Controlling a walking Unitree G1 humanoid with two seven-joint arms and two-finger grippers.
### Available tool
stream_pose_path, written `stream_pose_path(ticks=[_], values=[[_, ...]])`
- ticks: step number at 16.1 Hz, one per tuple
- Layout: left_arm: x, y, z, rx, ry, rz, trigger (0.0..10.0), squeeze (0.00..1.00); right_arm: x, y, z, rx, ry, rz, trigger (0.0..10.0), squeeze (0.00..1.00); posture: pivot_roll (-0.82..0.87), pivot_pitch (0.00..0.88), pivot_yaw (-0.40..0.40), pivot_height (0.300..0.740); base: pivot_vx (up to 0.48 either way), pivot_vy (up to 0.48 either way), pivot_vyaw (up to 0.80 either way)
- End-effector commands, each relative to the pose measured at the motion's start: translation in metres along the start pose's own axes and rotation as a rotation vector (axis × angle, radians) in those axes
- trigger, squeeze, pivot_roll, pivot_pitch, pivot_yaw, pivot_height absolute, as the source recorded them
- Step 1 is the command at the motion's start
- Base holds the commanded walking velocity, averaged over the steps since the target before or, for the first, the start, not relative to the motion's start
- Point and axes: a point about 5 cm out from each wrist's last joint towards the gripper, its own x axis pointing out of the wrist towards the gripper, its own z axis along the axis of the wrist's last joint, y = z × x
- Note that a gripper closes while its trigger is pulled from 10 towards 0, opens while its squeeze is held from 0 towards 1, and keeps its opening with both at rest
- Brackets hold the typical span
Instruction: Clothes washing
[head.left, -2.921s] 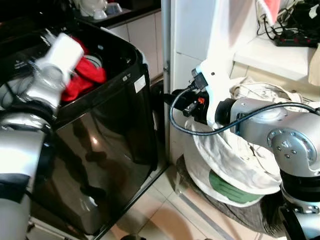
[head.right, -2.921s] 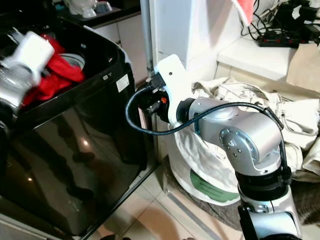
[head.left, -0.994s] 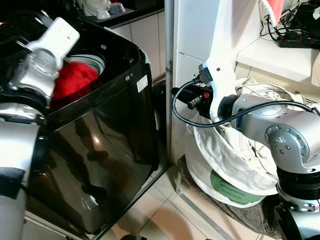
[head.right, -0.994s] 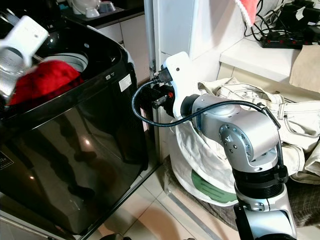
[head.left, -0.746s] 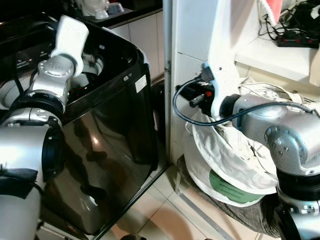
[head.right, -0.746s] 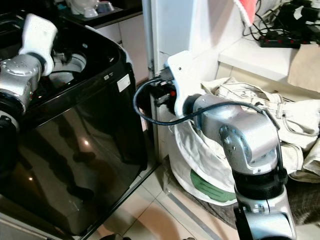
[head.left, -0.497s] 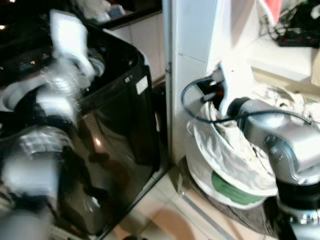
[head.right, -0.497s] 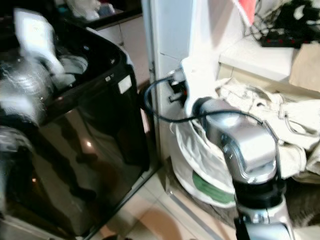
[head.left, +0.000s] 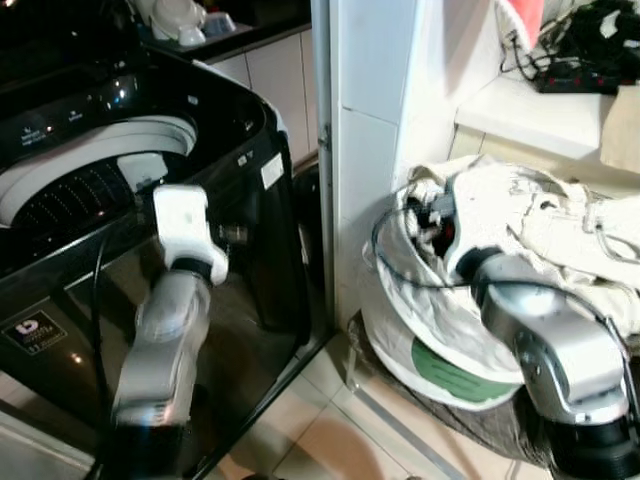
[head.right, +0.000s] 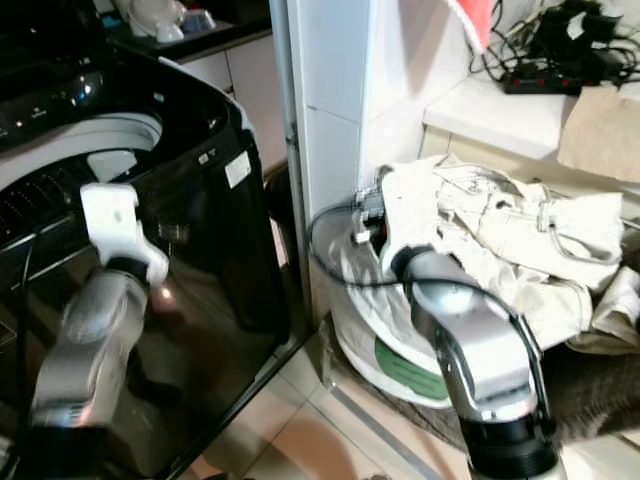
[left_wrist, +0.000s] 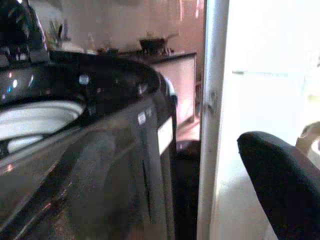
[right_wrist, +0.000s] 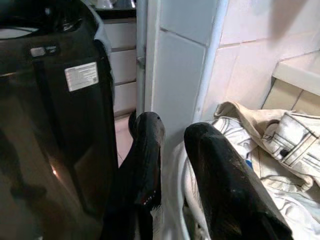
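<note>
Your robot stands between a black top-loading washing machine (head.left: 150, 200) and a white laundry basket (head.left: 440, 330) heaped with pale clothes (head.right: 500, 230), the next load waiting on its right. The washer's lid is up and the white drum rim (head.left: 90, 150) lies exposed, ready to take more.

The right gripper (right_wrist: 172, 150) sits at the basket's near rim, just beside the tiled wall corner; its two black fingers (right_wrist: 150, 145) are slightly parted with nothing between them, placed, it seems, to reach down into the heap. The cream garments, one with stitched seams and a button, lie touching the basket's far side and spill over it.

The left arm hangs low in front of the washer's glossy face, clear of the opening. Both fingers of the left gripper (left_wrist: 280, 180) show in its wrist view; that gripper is spread wide.

Expect soft, tangled fabric: a pinch may drag several pieces at once.
</note>
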Motion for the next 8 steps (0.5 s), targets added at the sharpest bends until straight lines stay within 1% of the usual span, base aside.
stream_pose_path(ticks=[1,2,4,5,7,8], values=[[-0.005,-0.002,0.004,-0.017,0.013,0.009,10.0,0.0,-0.001,0.005,0.001,-0.01,-0.02,0.03,10.0,0.0,-0.09,0.0,0.059,0.74,0.326,0.0,0.0],[-0.011,-0.004,0.005,-0.026,0.023,0.019,10.0,0.0,-0.001,0.007,0.001,-0.004,-0.023,0.045,10.0,0.0,-0.08,0.0,0.049,0.74,0.345,0.0,0.0],[-0.016,-0.007,0.008,-0.03,0.031,0.017,10.0,0.0,-0.001,0.009,-0.001,-0.003,-0.022,0.06,10.0,0.0,-0.08,0.0,0.043,0.74,0.345,0.0,0.0],[-0.017,-0.01,0.01,-0.047,0.043,0.013,10.0,0.0,0.0,0.01,-0.005,0.01,0.002,0.066,10.0,0.0,-0.08,0.0,0.04,0.74,0.356,0.0,0.0],[-0.017,-0.011,0.014,-0.025,0.043,0.007,10.0,0.0,0.0,0.01,-0.007,0.022,0.011,0.078,10.0,0.0,-0.08,0.0,0.042,0.74,0.36,0.0,-0.8],[-0.016,-0.011,0.015,-0.016,0.044,0.012,10.0,0.0,-0.001,0.01,-0.007,0.016,0.007,0.076,10.0,0.0,-0.09,0.0,0.045,0.74,0.356,0.0,0.0]])
